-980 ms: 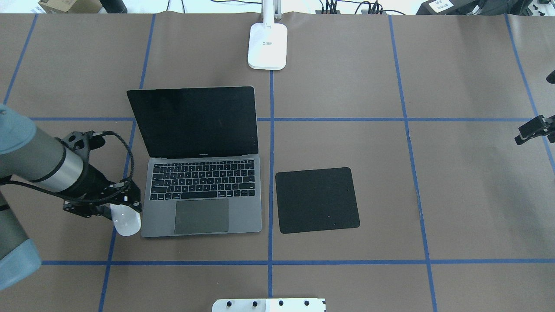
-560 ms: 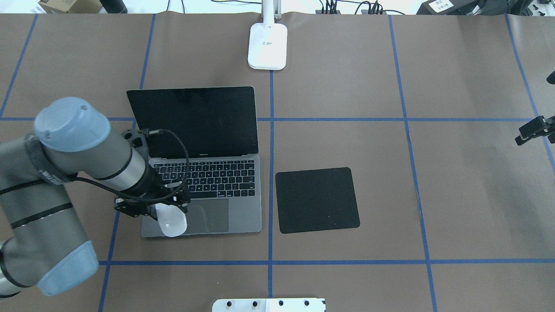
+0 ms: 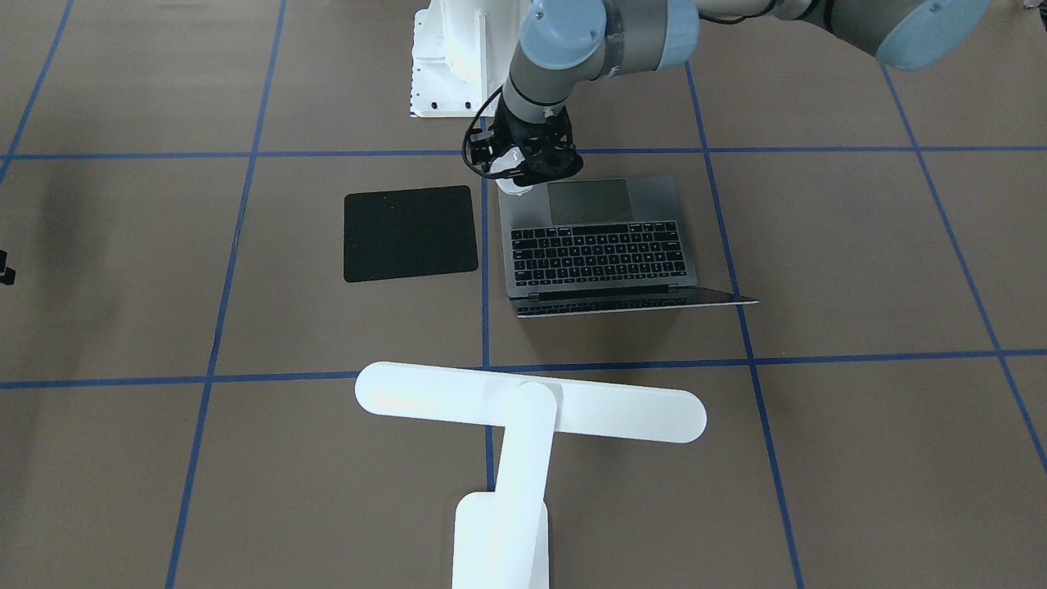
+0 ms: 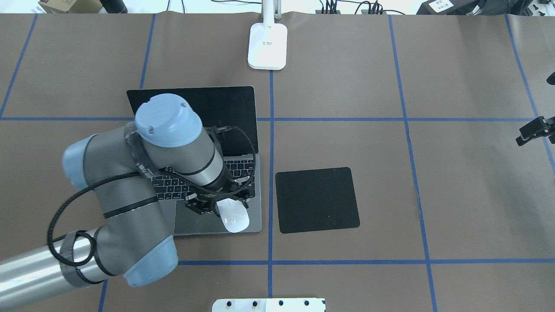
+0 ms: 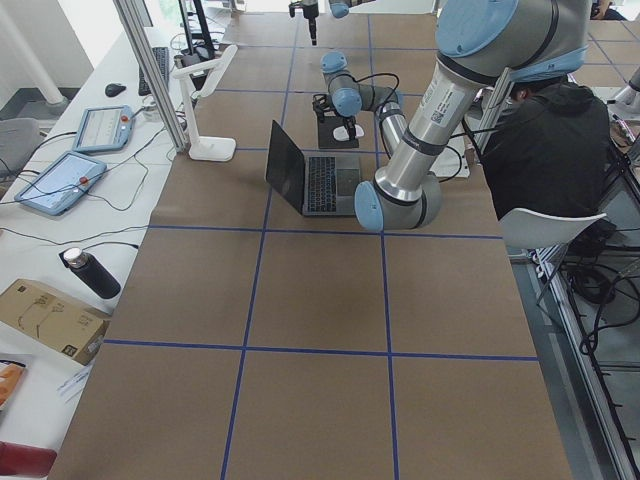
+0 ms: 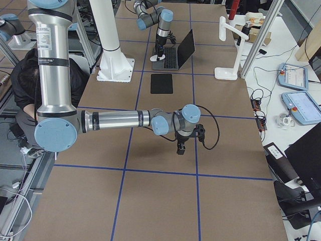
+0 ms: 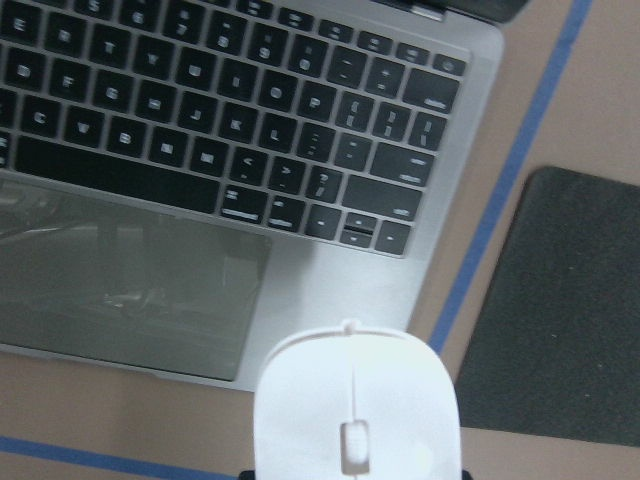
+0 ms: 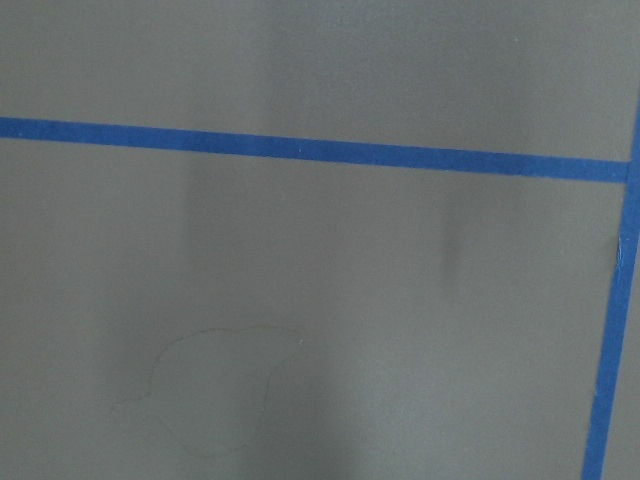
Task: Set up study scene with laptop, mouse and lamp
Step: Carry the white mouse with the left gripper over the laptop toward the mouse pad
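You are holding the small glossy white oval mouse [image 4: 233, 217] in the left gripper [image 4: 219, 209], fingers clamping it, seemingly just above the open dark-grey metal laptop [image 4: 240, 104]. The black square mat [image 4: 317, 200] is waiting at three o'clock. The white T-shaped lamp [image 3: 532, 405] is standing at twelve. I cannot tell how wide the right gripper [image 4: 534, 130] is.

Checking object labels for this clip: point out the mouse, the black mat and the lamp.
mouse [image 4: 234, 219], overhead exterior view, middle of its white shell.
black mat [image 4: 317, 200], overhead exterior view, its centre.
lamp [image 3: 630, 415], exterior front-facing view, on the flat bar head.
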You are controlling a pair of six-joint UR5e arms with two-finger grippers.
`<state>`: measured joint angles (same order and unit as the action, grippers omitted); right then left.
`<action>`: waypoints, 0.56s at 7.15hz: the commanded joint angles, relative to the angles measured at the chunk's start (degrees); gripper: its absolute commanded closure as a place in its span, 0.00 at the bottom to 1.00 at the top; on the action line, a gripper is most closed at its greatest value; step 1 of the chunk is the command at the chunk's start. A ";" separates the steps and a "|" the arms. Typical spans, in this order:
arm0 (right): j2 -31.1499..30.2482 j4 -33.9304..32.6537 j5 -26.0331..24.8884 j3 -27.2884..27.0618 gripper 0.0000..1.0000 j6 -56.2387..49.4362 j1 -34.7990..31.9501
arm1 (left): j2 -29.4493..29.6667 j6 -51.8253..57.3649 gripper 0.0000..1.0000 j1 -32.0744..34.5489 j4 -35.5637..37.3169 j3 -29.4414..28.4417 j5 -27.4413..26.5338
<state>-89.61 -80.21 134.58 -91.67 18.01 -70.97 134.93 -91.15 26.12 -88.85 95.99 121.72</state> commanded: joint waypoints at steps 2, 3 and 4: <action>0.05 -1.18 -2.12 0.08 0.01 -0.08 -0.49 | 10.24 -1.22 0.61 -1.42 -5.10 -14.57 -2.72; 0.05 -1.18 -2.13 0.00 0.01 -0.08 -0.66 | 12.44 -1.05 0.61 -1.51 -5.54 -18.00 -2.80; 0.05 -1.18 -2.13 0.00 0.01 -0.08 -0.75 | 14.38 -1.05 0.61 -1.51 -7.72 -22.03 -3.50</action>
<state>-89.55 -81.35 132.56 -91.64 17.93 -71.57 146.63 -92.25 24.67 -94.58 78.85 118.84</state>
